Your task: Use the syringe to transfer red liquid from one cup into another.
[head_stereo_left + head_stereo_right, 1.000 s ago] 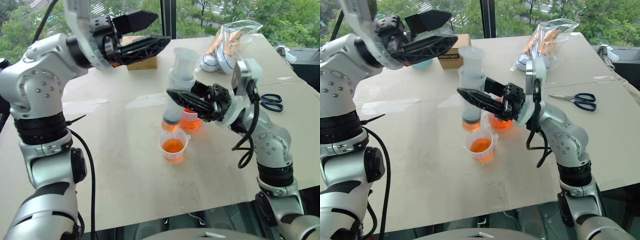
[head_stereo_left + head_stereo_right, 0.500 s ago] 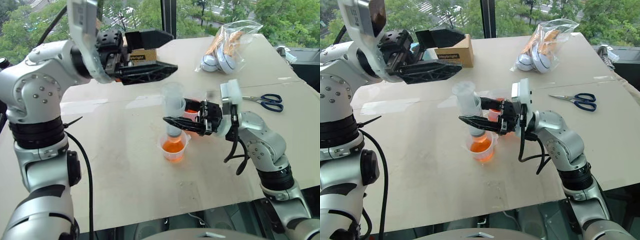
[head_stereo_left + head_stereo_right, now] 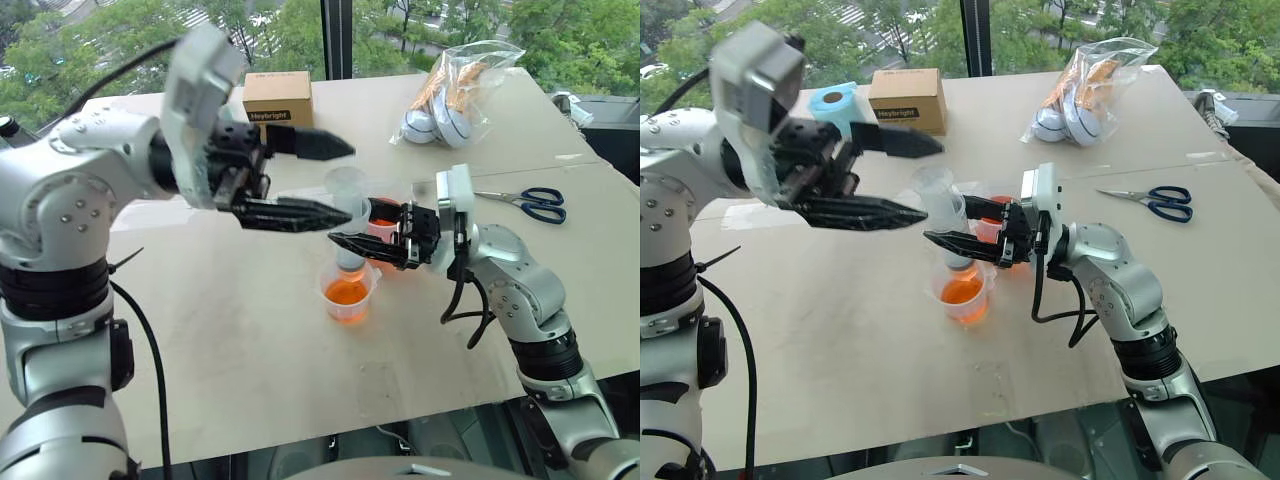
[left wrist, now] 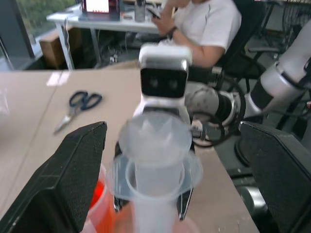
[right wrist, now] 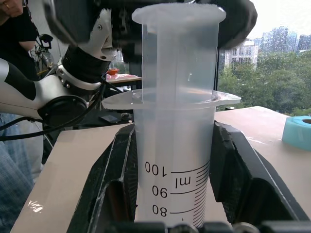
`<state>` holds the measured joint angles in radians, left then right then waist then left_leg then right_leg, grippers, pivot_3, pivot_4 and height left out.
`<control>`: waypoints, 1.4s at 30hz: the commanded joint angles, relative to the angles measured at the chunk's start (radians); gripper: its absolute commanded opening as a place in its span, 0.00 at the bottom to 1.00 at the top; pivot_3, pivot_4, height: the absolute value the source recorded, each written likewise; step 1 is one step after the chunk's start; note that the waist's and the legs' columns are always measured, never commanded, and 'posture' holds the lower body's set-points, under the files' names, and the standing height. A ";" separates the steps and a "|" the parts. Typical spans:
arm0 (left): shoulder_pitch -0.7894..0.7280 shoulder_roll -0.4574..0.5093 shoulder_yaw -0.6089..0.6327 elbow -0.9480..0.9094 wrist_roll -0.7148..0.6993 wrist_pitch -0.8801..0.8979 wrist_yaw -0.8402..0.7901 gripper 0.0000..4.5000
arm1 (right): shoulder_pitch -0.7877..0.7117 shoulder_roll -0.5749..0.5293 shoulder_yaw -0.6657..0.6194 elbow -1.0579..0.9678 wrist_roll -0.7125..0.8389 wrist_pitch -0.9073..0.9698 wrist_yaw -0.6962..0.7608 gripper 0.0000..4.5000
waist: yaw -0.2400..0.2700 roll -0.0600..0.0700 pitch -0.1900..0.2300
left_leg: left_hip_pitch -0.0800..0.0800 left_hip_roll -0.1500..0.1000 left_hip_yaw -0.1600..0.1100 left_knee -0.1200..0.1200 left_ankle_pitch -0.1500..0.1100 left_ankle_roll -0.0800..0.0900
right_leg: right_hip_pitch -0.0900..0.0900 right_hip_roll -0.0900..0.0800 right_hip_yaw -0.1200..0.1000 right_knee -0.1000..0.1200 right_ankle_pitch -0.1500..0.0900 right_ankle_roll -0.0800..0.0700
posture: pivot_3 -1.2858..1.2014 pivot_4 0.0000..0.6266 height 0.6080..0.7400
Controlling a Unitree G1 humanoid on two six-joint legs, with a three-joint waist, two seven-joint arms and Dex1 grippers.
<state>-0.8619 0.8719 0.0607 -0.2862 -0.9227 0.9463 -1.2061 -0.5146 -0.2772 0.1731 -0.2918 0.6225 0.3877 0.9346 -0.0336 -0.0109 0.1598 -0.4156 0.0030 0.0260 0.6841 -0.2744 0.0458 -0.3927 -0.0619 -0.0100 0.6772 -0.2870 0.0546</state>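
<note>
From my station I count, around the one syringe (image 3: 347, 215) at mid-table, two clear cups, the smaller (image 3: 348, 296) below its tip and the taller (image 3: 383, 225) just behind, plus one cardboard box (image 3: 277, 99), one blue tape roll (image 3: 833, 104), one pair of scissors (image 3: 530, 203) and one plastic bag (image 3: 455, 88).

Syringe (image 3: 940, 215) in right hand (image 3: 965, 228)

Syringe (image 3: 349, 222) upright above the smaller cup (image 3: 348, 293) mid-surface (image 3: 230, 330), larger cup (image 3: 381, 225) just behind, box (image 3: 277, 98) far left behind, bag (image 3: 455, 90) behind right, scissors (image 3: 528, 203) right.
</note>
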 commanded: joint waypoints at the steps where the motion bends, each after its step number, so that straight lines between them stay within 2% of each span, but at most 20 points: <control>1: -0.025 0.002 0.005 -0.006 0.014 -0.029 -0.002 0.99 | -0.006 0.007 -0.010 -0.013 0.004 -0.022 0.007 0.36 | 0.002 0.000 0.000 | 0.000 0.000 0.000 0.000 0.000 0.000 | 0.000 0.000 0.000 0.000 0.000 0.000 | 0.52 0.24 1.00; 17: -0.069 -0.059 0.021 0.037 -0.015 -0.023 0.015 0.99 | 0.013 0.007 -0.009 -0.023 -0.011 -0.019 -0.003 0.36 | 0.000 0.000 0.000 | 0.000 0.000 0.000 0.000 0.000 0.000 | 0.000 0.000 0.000 0.000 0.000 0.000 | 0.52 0.24 1.00; 26: -0.056 -0.046 -0.016 0.021 -0.003 -0.010 -0.003 0.99 | 0.011 0.009 -0.015 -0.020 -0.018 -0.022 -0.002 0.36 | -0.001 0.000 0.000 | 0.000 0.000 0.000 0.000 0.000 0.000 | 0.000 0.000 0.000 0.000 0.000 0.000 | 0.52 0.24 1.00; 29: -0.052 -0.045 -0.026 0.018 0.005 -0.013 -0.005 0.81 | 0.008 0.011 -0.015 -0.019 -0.020 -0.022 -0.003 0.36 | 0.000 0.000 0.000 | 0.000 0.000 0.000 0.000 0.000 0.000 | 0.000 0.000 0.000 0.000 0.000 0.000 | 0.52 0.24 1.00; 32: -0.056 -0.046 -0.032 0.023 0.010 -0.014 -0.004 0.47 | 0.007 0.011 -0.017 -0.017 -0.020 -0.022 -0.003 0.36 | -0.001 0.000 0.000 | 0.000 0.000 0.000 0.000 0.000 0.000 | 0.000 0.000 0.000 0.000 0.000 0.000 | 0.52 0.24 1.00; 34: -0.057 -0.046 -0.035 0.024 0.017 -0.014 -0.009 0.31 | 0.007 0.011 -0.018 -0.016 -0.020 -0.022 -0.004 0.36 | -0.001 0.000 0.000 | 0.000 0.000 0.000 0.000 0.000 0.000 | 0.000 0.000 0.000 0.000 0.000 0.000 | 0.52 0.24 1.00; 42: -0.037 -0.043 -0.047 0.008 0.032 -0.019 -0.016 0.31 | 0.003 0.012 -0.022 -0.015 -0.021 -0.023 -0.007 0.36 | -0.001 0.000 0.000 | 0.000 0.000 0.000 0.000 0.000 0.000 | 0.000 0.000 0.000 0.000 0.000 0.000 | 0.52 0.24 1.00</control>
<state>-0.8994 0.8155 0.0228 -0.2481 -0.8946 0.9362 -1.2048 -0.4976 -0.2692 0.1812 -0.2905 0.5860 0.3864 0.9345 -0.0341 -0.0111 0.1598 -0.4156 0.0029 0.0261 0.6842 -0.2744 0.0459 -0.3927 -0.0618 -0.0098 0.6775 -0.2870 0.0546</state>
